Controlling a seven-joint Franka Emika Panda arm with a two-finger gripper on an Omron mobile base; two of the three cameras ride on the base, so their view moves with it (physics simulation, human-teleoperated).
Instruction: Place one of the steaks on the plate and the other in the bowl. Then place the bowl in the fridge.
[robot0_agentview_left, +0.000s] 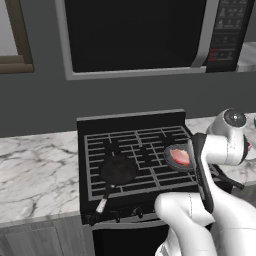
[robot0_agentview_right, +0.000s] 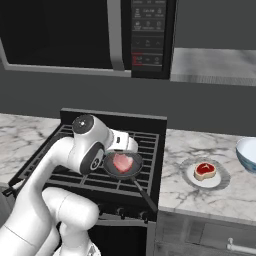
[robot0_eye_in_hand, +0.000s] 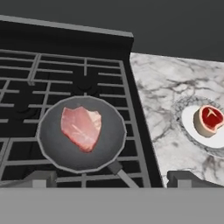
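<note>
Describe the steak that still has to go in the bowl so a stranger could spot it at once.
Find the black stove under the microwave. Two dark frying pans sit on its grates; take the pan nearer the marble counter. The pale pink steak lies in it, flat and rimless, unlike the red-centred, cream-rimmed steak already on the plate.

Base views flank arm, share stove (robot0_agentview_left: 132, 150); hand view close above pan (robot0_eye_in_hand: 81, 133)
</note>
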